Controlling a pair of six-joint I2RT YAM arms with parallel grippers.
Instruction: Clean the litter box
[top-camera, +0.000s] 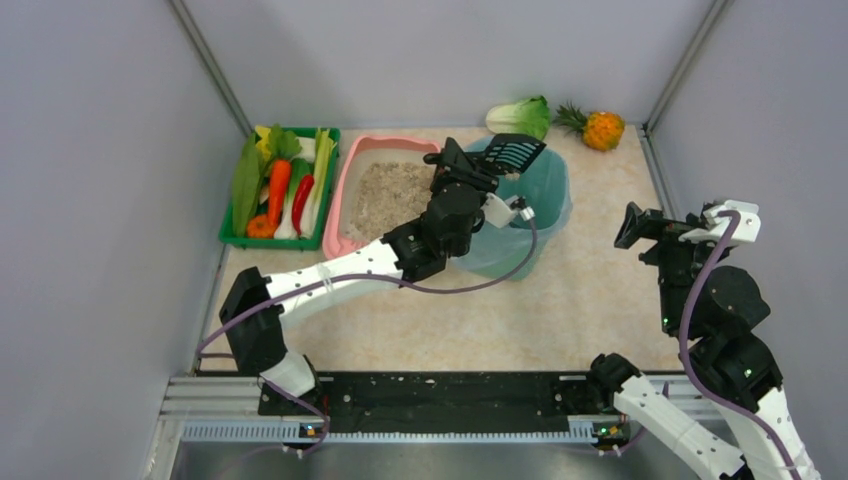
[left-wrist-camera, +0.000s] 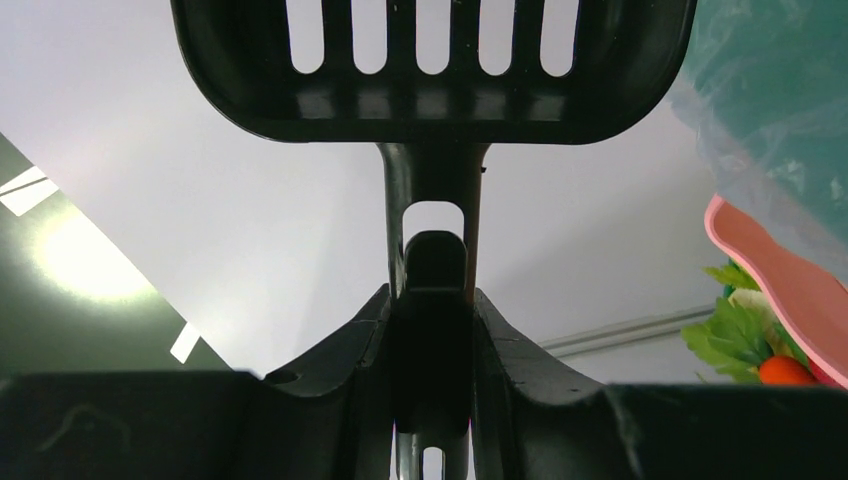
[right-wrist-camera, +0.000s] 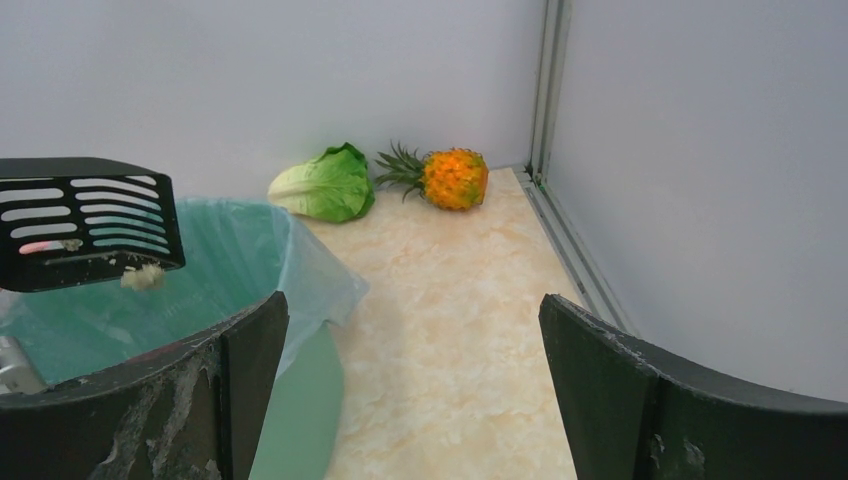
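Observation:
The pink litter box (top-camera: 346, 190) with grey-beige litter (top-camera: 392, 196) lies at the back, left of the teal bag-lined bin (top-camera: 545, 195). My left gripper (top-camera: 462, 170) is shut on the handle of a black slotted scoop (top-camera: 515, 152), which it holds over the bin. In the left wrist view the scoop (left-wrist-camera: 432, 70) fills the top and my gripper (left-wrist-camera: 432, 330) clamps its handle; the box's pink rim (left-wrist-camera: 790, 290) shows at the right. In the right wrist view the scoop (right-wrist-camera: 85, 220) hangs over the bin (right-wrist-camera: 230, 270) with a pale clump (right-wrist-camera: 142, 277) at its edge. My right gripper (right-wrist-camera: 410, 390) is open and empty, raised at the right (top-camera: 632, 228).
A green crate (top-camera: 282, 185) of toy vegetables stands left of the litter box. A lettuce (top-camera: 522, 116) and a pineapple (top-camera: 598, 128) lie at the back wall. Grey walls close in the table on three sides.

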